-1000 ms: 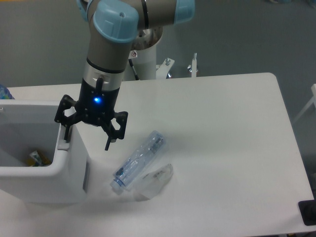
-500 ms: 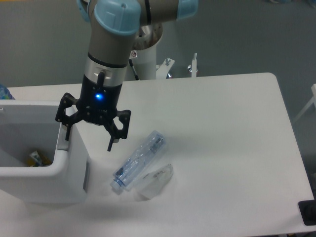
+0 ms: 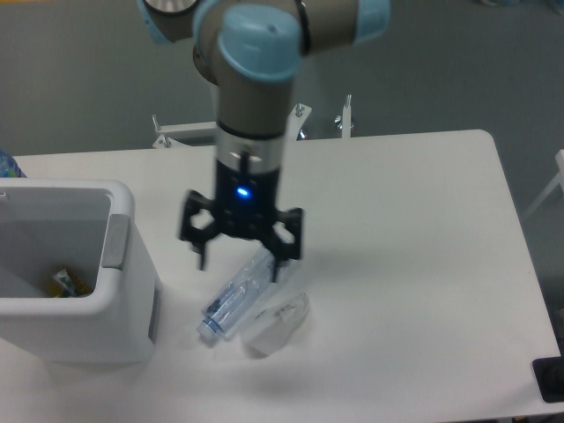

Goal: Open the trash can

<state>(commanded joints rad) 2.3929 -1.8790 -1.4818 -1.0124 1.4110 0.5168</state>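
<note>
Nearest to the camera, at the left edge of the white table (image 3: 414, 264), stands the trash can (image 3: 79, 330), a big white box with round corners. It is open at the top, and you can look down into it and see a small bit of colored trash (image 3: 63, 282) lying at the bottom. A grey tab (image 3: 115, 240) sits on its right rim. Just to the right of the trash can lies a clear plastic bottle (image 3: 238, 295) on its side, with its cap end pointing toward the front of the table. A crumpled piece of clear plastic (image 3: 278, 322) lies right beside the bottle (it is hard to tell what it is). Above the bottle hangs the gripper (image 3: 240, 260), black with a small blue light glowing on it. Its two fingers are spread wide apart and point down, and there is nothing between them. One fingertip looks close to the bottle's far end, but you cannot tell if it touches. The gripper is well apart from the trash can. The arm (image 3: 256, 97) goes up from it, grey with light blue caps. Farther back the table ends, and behind it is a grey floor (image 3: 441, 62).
</note>
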